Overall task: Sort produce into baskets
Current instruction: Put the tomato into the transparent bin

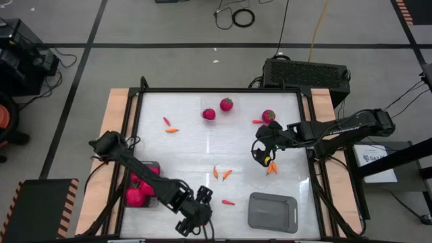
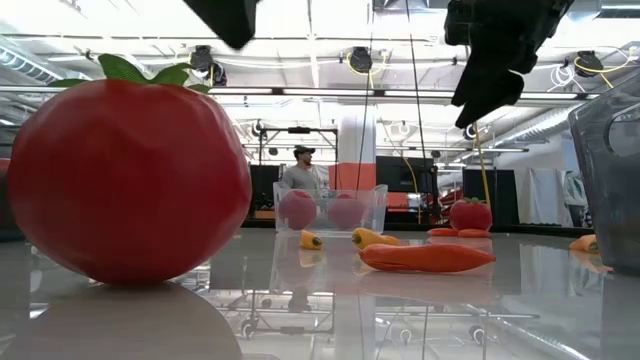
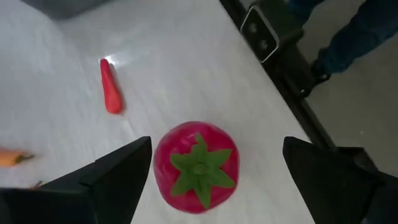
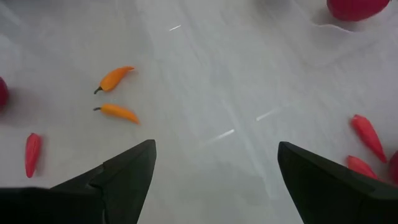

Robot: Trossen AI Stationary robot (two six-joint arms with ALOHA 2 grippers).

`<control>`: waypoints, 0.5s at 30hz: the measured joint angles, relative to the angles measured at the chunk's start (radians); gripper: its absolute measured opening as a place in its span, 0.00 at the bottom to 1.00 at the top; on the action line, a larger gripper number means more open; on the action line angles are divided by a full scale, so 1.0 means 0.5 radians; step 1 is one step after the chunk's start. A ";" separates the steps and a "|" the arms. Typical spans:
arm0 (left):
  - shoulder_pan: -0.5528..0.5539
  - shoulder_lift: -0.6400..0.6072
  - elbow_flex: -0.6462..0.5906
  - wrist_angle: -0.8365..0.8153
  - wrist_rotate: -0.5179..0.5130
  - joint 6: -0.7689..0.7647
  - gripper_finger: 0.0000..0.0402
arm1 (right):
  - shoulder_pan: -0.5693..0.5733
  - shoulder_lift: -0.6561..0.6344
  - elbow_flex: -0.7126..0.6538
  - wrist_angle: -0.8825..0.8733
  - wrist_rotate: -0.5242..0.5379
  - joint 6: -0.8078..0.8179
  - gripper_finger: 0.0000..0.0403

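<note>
A round red tomato with a green top (image 3: 198,165) rests on the white table close to the near edge; it looms large in the low view (image 2: 130,170). My left gripper (image 3: 217,149) hangs open above it, one finger on each side, touching nothing; from above, the gripper (image 1: 196,214) hides the tomato. My right gripper (image 1: 262,154) hangs open over the table's right half, above bare table (image 4: 214,146). Two tomatoes (image 1: 208,114) (image 1: 226,104) sit in the clear tray (image 2: 330,210) at the far side. A grey bin (image 1: 154,167) under the left arm holds magenta pieces (image 1: 135,196).
A second grey bin (image 1: 272,211) stands at the near right. Small orange and red peppers lie scattered: (image 1: 216,172), (image 1: 227,174), (image 1: 229,202), (image 1: 271,167), (image 1: 169,125). Another tomato (image 1: 268,116) sits at the far right. A black perforated box (image 1: 307,71) lies beyond the far edge.
</note>
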 joint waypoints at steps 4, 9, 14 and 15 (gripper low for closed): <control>-0.002 0.053 0.000 0.009 0.000 -0.084 0.92 | 0.000 0.000 0.000 0.001 0.001 -0.052 0.82; 0.020 0.122 0.000 0.012 0.009 -0.211 0.92 | 0.004 0.000 0.000 -0.006 0.001 -0.047 0.82; 0.032 0.180 0.000 0.010 0.010 -0.213 0.92 | 0.005 0.000 0.000 -0.008 -0.002 -0.039 0.82; 0.032 0.195 0.000 0.007 0.019 -0.214 0.92 | 0.005 0.000 0.000 -0.009 -0.002 -0.038 0.82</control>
